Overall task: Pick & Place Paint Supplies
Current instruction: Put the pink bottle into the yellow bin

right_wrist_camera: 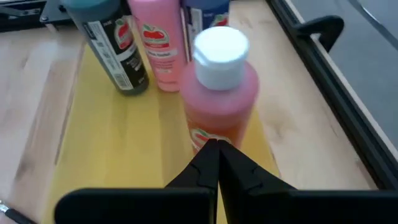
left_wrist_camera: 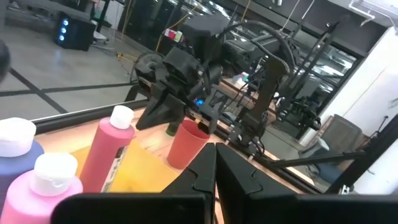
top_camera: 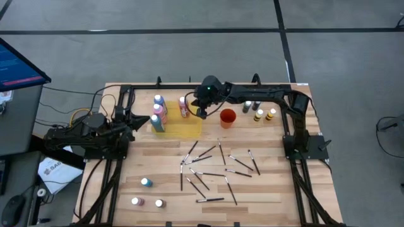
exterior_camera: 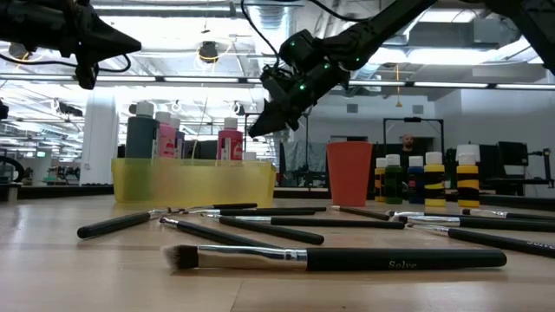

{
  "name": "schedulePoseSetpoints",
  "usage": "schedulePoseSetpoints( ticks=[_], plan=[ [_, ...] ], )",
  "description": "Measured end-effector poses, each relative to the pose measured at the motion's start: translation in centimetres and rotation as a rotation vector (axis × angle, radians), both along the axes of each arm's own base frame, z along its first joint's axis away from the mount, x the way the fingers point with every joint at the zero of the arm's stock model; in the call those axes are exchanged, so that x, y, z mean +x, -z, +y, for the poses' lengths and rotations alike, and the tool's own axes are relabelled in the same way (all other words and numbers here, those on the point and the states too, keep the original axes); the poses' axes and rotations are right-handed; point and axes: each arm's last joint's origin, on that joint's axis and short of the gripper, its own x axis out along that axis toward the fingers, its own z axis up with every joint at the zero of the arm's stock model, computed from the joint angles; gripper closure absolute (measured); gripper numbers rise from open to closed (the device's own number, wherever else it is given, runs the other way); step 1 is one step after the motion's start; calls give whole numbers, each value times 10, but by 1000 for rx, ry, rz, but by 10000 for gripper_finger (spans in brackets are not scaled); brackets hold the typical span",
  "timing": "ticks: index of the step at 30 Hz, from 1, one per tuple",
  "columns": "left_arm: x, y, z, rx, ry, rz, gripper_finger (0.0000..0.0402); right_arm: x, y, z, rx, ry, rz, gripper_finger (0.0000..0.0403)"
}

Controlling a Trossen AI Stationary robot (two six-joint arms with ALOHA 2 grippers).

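A yellow tray [top_camera: 183,129] on the table's far middle holds a red-pink bottle [right_wrist_camera: 221,99] standing upright on its base. A dark teal bottle [right_wrist_camera: 112,43], a pink one [right_wrist_camera: 158,43] and a blue one [right_wrist_camera: 205,12] stand at its left end. My right gripper [top_camera: 202,114] hangs shut and empty above the tray, just right of the red-pink bottle [exterior_camera: 230,143], its tips [exterior_camera: 257,130] clear of it. My left gripper [top_camera: 136,120] waits shut and raised at the tray's left end. Several dark brushes [top_camera: 211,167] lie flat and scattered at mid table.
An orange-red cup [top_camera: 227,117] stands right of the tray. Several small bottles [top_camera: 259,112] stand at the far right. Three more [top_camera: 146,192] sit near the left front edge. Black frame rails [top_camera: 297,157] run along the table's sides. A person stands in the room behind [exterior_camera: 408,143].
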Motion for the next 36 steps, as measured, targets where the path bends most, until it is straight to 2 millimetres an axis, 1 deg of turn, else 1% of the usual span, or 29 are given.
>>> schedulePoseSetpoints(
  ticks=[1, 3, 6, 8, 15, 24, 27, 30, 32, 33, 36],
  plan=[
    [0, 0, 0, 0, -2, -2, 401, 3, 4, 1, 1, -4, -4, 403],
    [0, 0, 0, 0, -3, -5, 401, 2, 14, 4, 35, -19, 42, 403],
    [0, -1, 0, -1, -6, -7, 401, 11, 22, 6, 21, -29, 19, 403],
    [0, -1, 0, -2, -7, -13, 401, 8, 27, 5, 39, -20, 47, 403],
    [0, -1, 0, -1, -7, -13, 401, 9, 27, -1, 25, -10, 21, 403],
    [0, -2, 0, 0, -6, -18, 401, 13, 22, -1, -5, -15, -38, 403],
    [0, -2, 0, 0, -6, -18, 401, 18, 31, -1, -4, -18, -49, 403],
    [0, -2, 0, 0, -6, -18, 401, 21, 46, -2, 26, -9, -23, 403],
    [0, -2, 0, -1, -5, -19, 401, 24, 51, 1, 11, -17, -6, 403],
    [0, -2, 0, -1, -5, -19, 401, 25, 50, 1, 4, -22, -4, 403],
    [0, -2, 0, -1, -5, -19, 401, 31, 39, 1, -21, -27, -51, 403]
  ],
)
